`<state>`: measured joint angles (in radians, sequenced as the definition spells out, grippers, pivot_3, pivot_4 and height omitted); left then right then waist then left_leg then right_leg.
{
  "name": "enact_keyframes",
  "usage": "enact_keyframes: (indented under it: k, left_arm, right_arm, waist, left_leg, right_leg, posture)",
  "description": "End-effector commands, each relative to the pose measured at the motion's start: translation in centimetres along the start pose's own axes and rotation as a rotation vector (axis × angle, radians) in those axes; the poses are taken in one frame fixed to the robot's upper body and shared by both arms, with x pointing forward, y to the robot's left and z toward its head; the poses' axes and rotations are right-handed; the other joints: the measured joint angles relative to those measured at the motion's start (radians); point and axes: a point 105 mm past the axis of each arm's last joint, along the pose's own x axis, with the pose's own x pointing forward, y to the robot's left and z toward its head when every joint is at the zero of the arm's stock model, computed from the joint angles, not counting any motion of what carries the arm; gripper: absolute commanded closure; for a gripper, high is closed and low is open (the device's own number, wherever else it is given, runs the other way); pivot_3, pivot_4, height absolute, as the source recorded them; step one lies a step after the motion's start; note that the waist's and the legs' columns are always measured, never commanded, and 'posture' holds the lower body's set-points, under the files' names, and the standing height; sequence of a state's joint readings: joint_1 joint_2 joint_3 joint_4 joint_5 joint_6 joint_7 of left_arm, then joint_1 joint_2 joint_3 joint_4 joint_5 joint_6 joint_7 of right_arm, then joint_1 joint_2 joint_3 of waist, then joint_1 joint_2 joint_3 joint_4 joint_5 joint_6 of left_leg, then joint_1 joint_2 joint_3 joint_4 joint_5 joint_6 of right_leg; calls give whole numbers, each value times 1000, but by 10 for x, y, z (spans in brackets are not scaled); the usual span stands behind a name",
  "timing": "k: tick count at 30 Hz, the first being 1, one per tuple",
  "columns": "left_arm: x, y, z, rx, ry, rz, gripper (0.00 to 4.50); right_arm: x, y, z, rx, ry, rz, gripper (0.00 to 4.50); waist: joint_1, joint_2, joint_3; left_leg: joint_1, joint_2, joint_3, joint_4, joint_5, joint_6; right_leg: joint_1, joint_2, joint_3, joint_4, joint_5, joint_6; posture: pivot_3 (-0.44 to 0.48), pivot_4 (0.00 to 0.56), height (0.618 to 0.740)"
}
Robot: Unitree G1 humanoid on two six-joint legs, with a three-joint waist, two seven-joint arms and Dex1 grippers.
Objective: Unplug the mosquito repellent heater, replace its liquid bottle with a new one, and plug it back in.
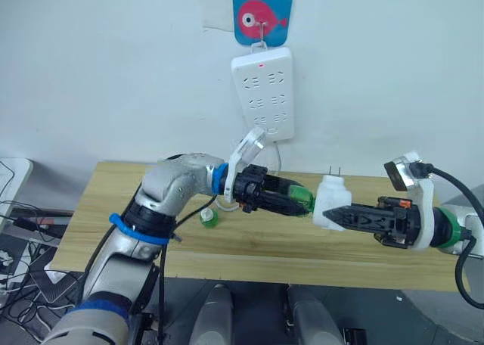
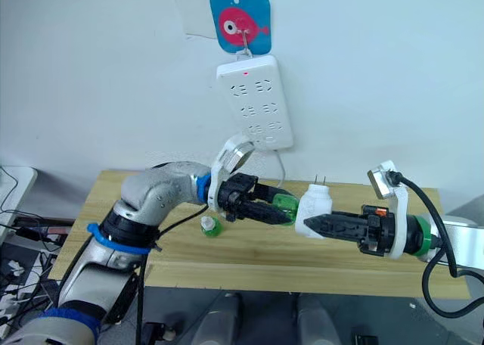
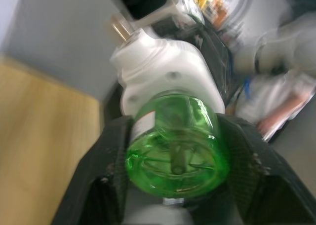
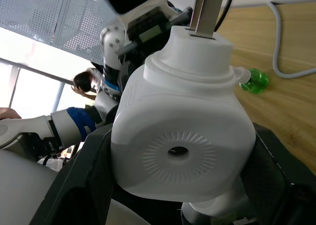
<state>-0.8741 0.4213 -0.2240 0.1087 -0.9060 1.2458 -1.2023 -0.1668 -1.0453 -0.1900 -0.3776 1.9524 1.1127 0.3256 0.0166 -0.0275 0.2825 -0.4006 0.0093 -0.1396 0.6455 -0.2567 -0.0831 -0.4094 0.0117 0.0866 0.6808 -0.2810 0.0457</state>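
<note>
The mosquito repellent heater [image 1: 330,200], a small white rounded unit with its plug prongs pointing up, hangs above the wooden table [image 1: 257,243], and my right gripper [image 1: 336,216] is shut on it. A green liquid bottle [image 1: 301,198] sits against the heater's side, with my left gripper [image 1: 296,202] shut on it. The left wrist view shows the bottle [image 3: 173,153] between the fingers, its neck in the heater [image 3: 163,69]. The vent hole [image 4: 175,151] faces the right wrist camera. Another green bottle [image 1: 209,216] stands on the table under my left forearm.
A white power strip [image 1: 262,93] hangs on the wall from a blue fish hook [image 1: 261,12], its red light on; its grey cord [image 4: 279,42] drops to the table. Cables lie on the floor at the left [image 1: 19,231].
</note>
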Motion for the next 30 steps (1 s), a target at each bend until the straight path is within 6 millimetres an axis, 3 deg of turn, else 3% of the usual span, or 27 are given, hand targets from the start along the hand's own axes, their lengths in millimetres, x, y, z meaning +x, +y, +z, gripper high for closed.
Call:
enact_keyframes:
  k: [1,6,13,17,22,23,26,30]
  left_arm:
    - [-11,-1,7,-335,-31,-14,2243]
    - [-10,2,-5,-428,25,-6,2243]
    - [-15,-4,6,-319,-13,25,46]
    - [-23,-10,7,-206,-19,61,46]
    - [-35,-8,12,233,-44,190,46]
    - [-36,-6,14,370,-55,223,46]
    - [-32,-26,2,1013,-44,196,46]
    - [-27,-33,-9,1425,-64,132,46]
  right_arm:
    - [1,6,-6,-13,36,-2,1418]
    - [1,7,-7,-12,36,0,1418]
    - [-2,6,-9,6,25,8,1418]
    - [-5,7,-9,23,15,34,1418]
    - [-15,2,-4,83,-15,69,1418]
    - [-17,0,-3,98,-22,79,1418]
    - [-22,-1,1,136,-29,123,1418]
    - [-22,0,2,143,-12,141,1418]
  waist:
    - [0,0,0]
    - [-8,0,0]
    - [-14,0,0]
    - [-14,0,0]
    - [-8,0,0]
    - [-4,0,0]
    - [5,0,0]
    - [38,0,0]
  left_leg:
    - [0,0,0,0,0,0]
    - [-1,0,0,-1,0,0]
    - [-1,0,1,-1,2,-4]
    - [-1,-1,2,-1,2,-4]
    - [0,0,3,-1,2,-5]
    - [0,0,4,-1,2,-5]
    - [0,1,6,-1,2,-5]
    - [-1,0,6,-1,2,-5]
  right_leg:
    - [0,0,0,0,0,0]
    - [-1,0,0,0,2,-4]
    - [-2,-1,1,0,2,-4]
    - [-2,-2,2,0,2,-4]
    - [-2,-2,2,0,3,-4]
    - [-2,-3,2,0,3,-4]
    - [-2,-4,4,-2,3,-5]
    - [-3,-5,5,-2,3,-5]
  posture:
    - [147,245,740]
    - [142,242,740]
    - [150,241,740]
    - [155,239,740]
    - [172,245,740]
    - [172,245,740]
    - [193,256,740]
    - [193,256,740]
